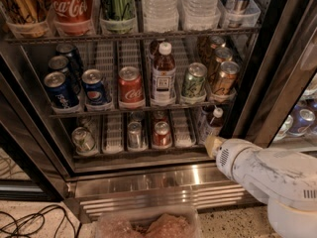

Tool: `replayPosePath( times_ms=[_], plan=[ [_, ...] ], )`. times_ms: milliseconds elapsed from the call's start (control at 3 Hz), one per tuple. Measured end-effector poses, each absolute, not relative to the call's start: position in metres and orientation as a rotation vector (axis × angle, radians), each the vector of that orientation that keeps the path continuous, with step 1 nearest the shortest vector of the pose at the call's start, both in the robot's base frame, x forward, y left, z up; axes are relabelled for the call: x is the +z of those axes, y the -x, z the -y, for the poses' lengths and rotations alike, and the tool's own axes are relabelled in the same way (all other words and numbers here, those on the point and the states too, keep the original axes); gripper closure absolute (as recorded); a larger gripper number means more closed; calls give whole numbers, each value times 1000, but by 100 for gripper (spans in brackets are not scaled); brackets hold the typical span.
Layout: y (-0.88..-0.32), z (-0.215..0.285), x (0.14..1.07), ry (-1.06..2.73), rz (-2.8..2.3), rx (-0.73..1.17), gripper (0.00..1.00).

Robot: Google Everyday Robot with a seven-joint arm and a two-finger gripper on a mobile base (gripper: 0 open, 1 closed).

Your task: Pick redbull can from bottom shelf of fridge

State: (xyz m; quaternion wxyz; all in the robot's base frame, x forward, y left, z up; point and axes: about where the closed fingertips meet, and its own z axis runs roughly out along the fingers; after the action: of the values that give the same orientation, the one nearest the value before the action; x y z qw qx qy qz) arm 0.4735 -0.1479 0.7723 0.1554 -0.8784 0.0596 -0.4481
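The slim silver aluminium redbull can point(134, 134) with blue panels stands upright in a middle lane of the bench point(113, 135), the lowest wire rack with white slotted plastic dividers and a metal front rail, inside the tall glass-door fridge point(148, 182) with its stainless steel base grille. It sits a little back from the bench's front edge. Just beside it toward the right edge stands a short red-labelled can point(161, 133), so the likeliest fault is a grasp that lands one lane over and takes the wrong drink, or that nudges both cans together. Toward the left edge a wider silver can point(83, 139) sits tilted; a knock through the dividers could roll it. At the front right corner a small white-capped bottle point(214, 123) stands close to the white end effector point(214, 145), which hangs just outside the front rail at that corner, holding nothing; whether it is apart or together cannot be told. A sideways sweep from there toward the middle lane would probably clip the bottle or catch on the rail. Coming in too low risks striking the rail, and too high risks the rack above. The thin can could also tip backward if pushed before it is clamped.
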Motion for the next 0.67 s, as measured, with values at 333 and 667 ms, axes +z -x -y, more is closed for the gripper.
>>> replayPosePath(
  times_ms=[333,667],
  plan=[
    [-474,147,772,2516,-169,-1283,100],
    [-483,127,785,2520,-64,-1346,100]
  ],
)
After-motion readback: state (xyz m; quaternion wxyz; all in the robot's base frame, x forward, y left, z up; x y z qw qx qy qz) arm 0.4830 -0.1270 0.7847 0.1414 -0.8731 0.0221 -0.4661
